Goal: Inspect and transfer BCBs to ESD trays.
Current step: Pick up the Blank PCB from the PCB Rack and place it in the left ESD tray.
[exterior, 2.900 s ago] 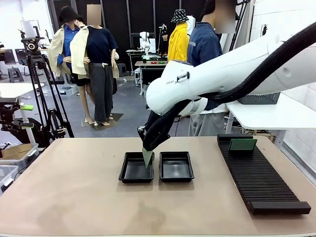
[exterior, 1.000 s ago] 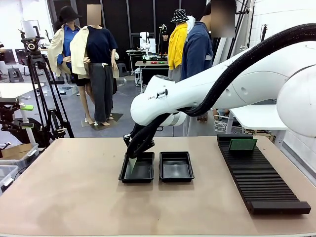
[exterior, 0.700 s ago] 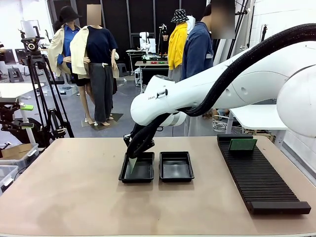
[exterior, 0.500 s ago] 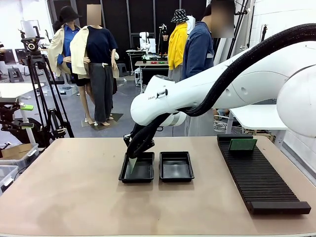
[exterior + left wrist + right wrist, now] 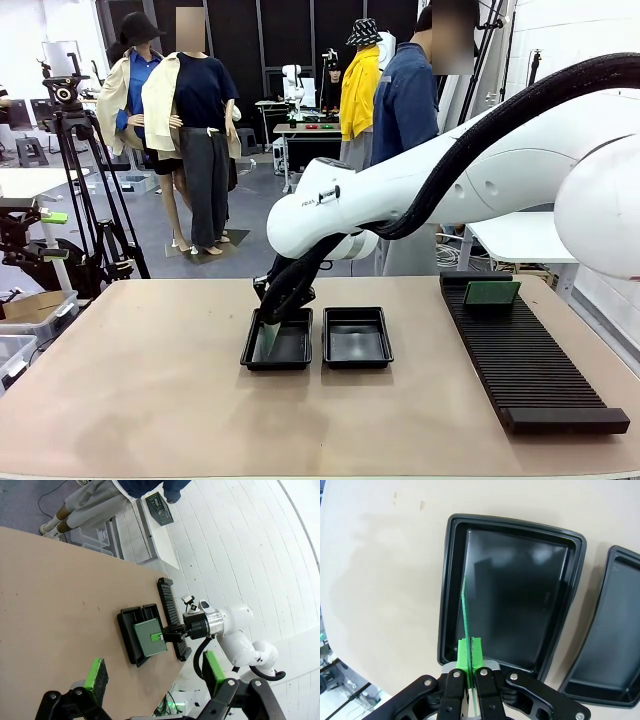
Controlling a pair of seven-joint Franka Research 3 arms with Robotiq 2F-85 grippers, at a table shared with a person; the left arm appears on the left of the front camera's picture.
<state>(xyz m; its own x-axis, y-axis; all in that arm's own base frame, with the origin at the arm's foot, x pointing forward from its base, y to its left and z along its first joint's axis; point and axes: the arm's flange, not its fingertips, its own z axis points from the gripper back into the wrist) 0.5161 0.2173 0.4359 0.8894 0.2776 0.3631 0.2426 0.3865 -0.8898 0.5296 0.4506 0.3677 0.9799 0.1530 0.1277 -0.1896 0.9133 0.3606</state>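
In left ESD tray (image 5: pixel 247 352), close along its left wall: BCB (image 5: pixel 268 338) standing on edge, tilted, lower edge down inside tray; floor contact unclear. Right gripper (image 5: pixel 273 318) clamping board's upper edge, green pads (image 5: pixel 462 652) pressing both faces. Second ESD tray (image 5: pixel 357 364) sitting just beside, toward table's right edge. Left gripper (image 5: pixel 155 671) hanging high above table (image 5: pixel 140 380), jaws spread wide, gripping nothing. Rack (image 5: pixel 530 375) lying along table's right edge, another BCB (image 5: pixel 491 293) standing at its far end.

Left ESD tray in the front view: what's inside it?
One BCB, edge-on in the right gripper, dips inside the tray along one side wall. The remaining floor is bare. Whether its lower edge touches down is hidden.
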